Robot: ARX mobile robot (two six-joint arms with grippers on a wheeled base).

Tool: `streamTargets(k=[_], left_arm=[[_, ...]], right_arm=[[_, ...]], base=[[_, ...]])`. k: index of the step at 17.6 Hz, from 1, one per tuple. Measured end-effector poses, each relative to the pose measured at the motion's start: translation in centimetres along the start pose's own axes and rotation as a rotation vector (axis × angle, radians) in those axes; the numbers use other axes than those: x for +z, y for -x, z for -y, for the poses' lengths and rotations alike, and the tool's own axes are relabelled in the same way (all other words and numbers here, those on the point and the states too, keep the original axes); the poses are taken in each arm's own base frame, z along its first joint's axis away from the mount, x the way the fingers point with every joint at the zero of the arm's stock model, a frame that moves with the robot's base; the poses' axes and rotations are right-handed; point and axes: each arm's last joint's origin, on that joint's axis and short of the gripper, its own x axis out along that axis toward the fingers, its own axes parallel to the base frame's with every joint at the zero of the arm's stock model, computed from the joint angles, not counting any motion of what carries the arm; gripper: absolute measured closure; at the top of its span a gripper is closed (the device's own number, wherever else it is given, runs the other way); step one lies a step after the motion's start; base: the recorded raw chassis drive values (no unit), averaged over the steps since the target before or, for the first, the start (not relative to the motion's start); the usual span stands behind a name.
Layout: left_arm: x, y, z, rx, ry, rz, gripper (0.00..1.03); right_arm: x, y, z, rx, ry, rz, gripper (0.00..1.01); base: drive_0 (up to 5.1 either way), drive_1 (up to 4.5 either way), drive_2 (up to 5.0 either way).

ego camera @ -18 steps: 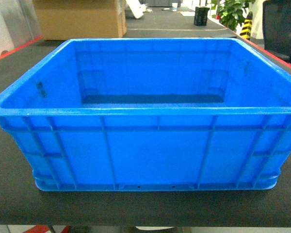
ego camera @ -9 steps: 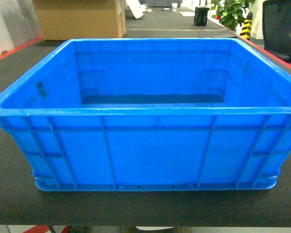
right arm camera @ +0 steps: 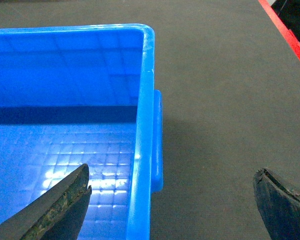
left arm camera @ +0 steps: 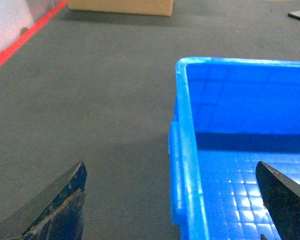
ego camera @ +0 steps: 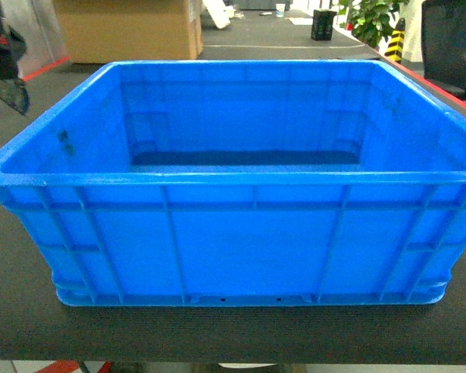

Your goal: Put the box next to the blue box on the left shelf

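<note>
The box point(ego camera: 241, 186) sits on a dark table point(ego camera: 31, 326), open top up, its near ribbed wall square to the head camera and its base close to the table's front edge. Its thick rim runs unbroken on all four sides, and the gridded floor inside holds nothing. Bare dark mat lies along both side walls — on the left out to a red stripe point(left arm camera: 20, 42) at the table edge, on the right out to a like stripe point(right arm camera: 290, 35). The left gripper point(left arm camera: 172, 205) hangs over the box's left rim with its jaws spread wide, one finger point(left arm camera: 57, 210) above the mat outside, the other above the floor inside, touching nothing. The right gripper point(right arm camera: 172, 205) straddles the right rim the same way — jaws wide, one finger point(right arm camera: 55, 210) over the interior, the other over the mat. A cardboard carton point(ego camera: 128, 31) stands beyond the far wall, well apart, with a plant point(ego camera: 373, 19) farther right.
</note>
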Motion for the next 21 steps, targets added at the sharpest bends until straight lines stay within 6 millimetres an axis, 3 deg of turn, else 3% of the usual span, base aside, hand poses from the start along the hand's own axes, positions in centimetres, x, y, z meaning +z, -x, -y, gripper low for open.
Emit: streamTargets(k=[2,4,9,14,16,21], left_arm=[[-1.0,-2.5,1.0,-0.04,-0.006,-0.083,0.05],[-1.8,-4.4,1.5,-0.051,-0.012,-0.157,0.05],[-3.1,-6.0,1.4,-0.031,-0.011,-0.303,0.05],[-3.3,-6.3,1.2,-0.017,-0.007,-0.321,0.05],[-3.4,-6.3,1.2,-0.016,-0.01,-0.334,0.07],[-3.2,-5.7,1.7,-0.037,-0.021,-0.36,0.58]], right_arm=[[0.3,-3.3,-0.1,-0.003,0.002,-0.063,0.03],[-0.2,-5.4,-0.2,0.001,-0.006,-0.138,0.03],[-1.0,-6.6,-1.0,0.044,-0.057,-0.245,0.03],[-1.2,-6.9,-1.0,0.041,-0.055,-0.265,0.03],[-1.1,-6.9,-1.0,0.033,-0.052,-0.261,0.16],[-1.3,-6.8,-1.2,0.034,-0.033,-0.274,0.67]], base=[[0.0,0.0,0.0],[0.0,0.0,0.0],[0.0,0.0,0.0],[0.0,0.0,0.0],[0.0,0.0,0.0],[0.0,0.0,0.0]])
